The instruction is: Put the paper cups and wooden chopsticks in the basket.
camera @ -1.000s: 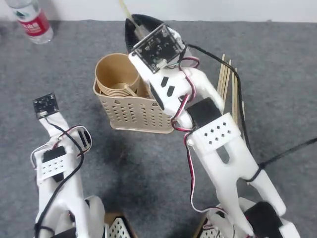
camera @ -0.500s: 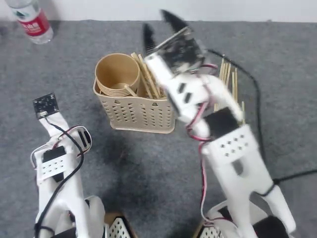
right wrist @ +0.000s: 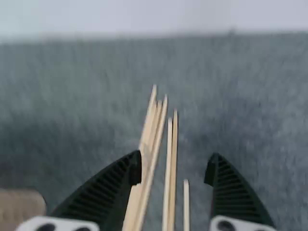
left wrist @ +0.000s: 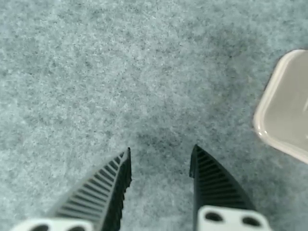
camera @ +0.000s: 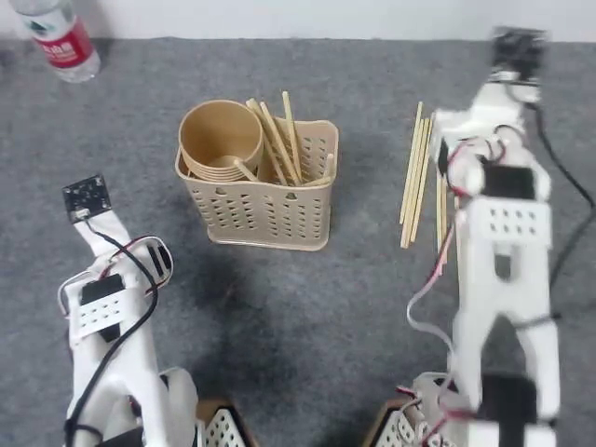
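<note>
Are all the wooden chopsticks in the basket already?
No, several loose chopsticks lie on the grey mat to one side of the basket, apart from it.

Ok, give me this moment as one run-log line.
right claw: open, at loose chopsticks | left claw: open, empty | basket: holds paper cups, stowed chopsticks

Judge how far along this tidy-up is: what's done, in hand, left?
Done: paper cups and some chopsticks stand in the basket. In hand: the right claw is open, aimed at the loose chopsticks on the mat, gripping nothing. Left: those loose chopsticks. The left claw is open, empty.
</note>
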Controlling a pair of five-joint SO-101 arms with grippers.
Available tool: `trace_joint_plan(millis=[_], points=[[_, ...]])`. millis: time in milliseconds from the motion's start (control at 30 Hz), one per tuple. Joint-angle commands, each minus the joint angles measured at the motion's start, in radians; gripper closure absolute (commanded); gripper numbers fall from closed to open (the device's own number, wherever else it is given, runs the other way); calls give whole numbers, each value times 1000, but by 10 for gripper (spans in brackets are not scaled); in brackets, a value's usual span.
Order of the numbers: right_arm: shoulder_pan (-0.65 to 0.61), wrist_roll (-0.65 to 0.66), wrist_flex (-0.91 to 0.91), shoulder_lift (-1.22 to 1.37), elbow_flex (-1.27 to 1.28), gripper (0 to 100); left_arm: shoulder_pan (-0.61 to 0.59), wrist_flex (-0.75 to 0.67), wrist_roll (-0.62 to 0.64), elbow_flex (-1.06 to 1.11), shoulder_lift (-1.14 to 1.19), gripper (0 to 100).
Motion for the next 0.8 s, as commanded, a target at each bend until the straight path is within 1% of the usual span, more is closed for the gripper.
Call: trace_joint_plan(millis=[0, 133, 267, 433, 533, 633, 767], points=[[36, 77, 12, 143, -17, 853, 5, -20, 0, -7, -3, 808], [76, 78, 2, 308, -18, 860, 5, -20, 0, -7, -3, 808], [82, 78, 10, 447, -78, 860, 5, -21, 0, -7, -3, 808], [82, 78, 12, 618, -193, 792, 5, -21, 0, -7, -3, 808], [81, 78, 90, 685, -296, 797, 5, -21, 0, -7, -3, 808], [81, 78, 177, 753, -405, 848, 5, -21, 0, -7, -3, 808], [82, 78, 277, 842, -540, 986, 5, -21, 0, -7, -3, 808]])
